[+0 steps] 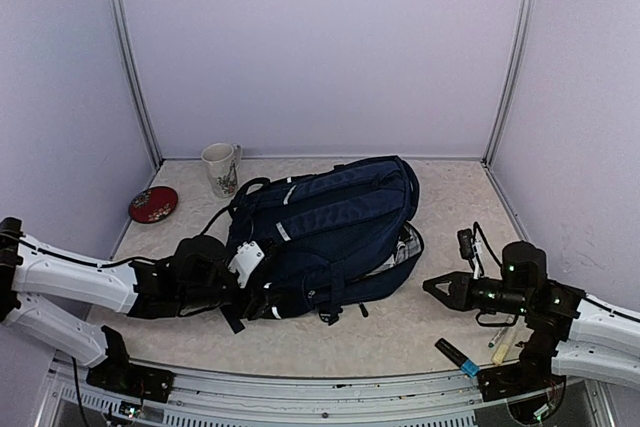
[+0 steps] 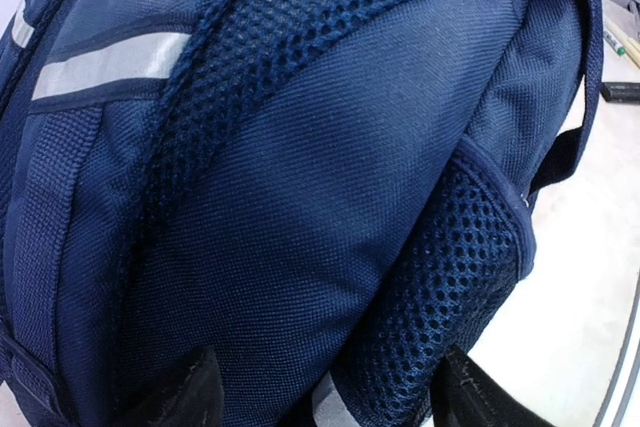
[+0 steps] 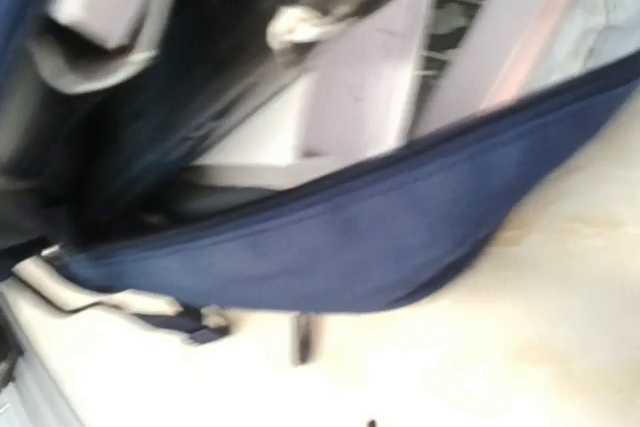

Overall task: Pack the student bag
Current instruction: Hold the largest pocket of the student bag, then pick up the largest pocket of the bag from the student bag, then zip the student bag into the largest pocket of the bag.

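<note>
My left jaws stand wide. One finger sits on each side of the mesh side pocket of the bag, hard up against the cloth but not closed on it. I cannot tell how my right jaws stand: from above they are a small dark shape, and my own wrist view does not show the fingers. They carry nothing that I can see.

The bag lies on its side in the middle of the table. Its base is at my left jaws, and its mouth gapes toward my right ones.

Risks, as I judge them:
- If my left jaws close here, they may pinch only loose mesh, and the bag could slide or twist instead of being held.
- The lower lip of the mouth sags. A reach in from the right could catch the lining or the zip edge and push the bag away.
- The marker lies near my right base and the table edge, so a careless swing could knock it off.

My right view is smeared. I make out grey lining and pale flat shapes inside, but not what they are. My left view is almost all fabric.
</note>
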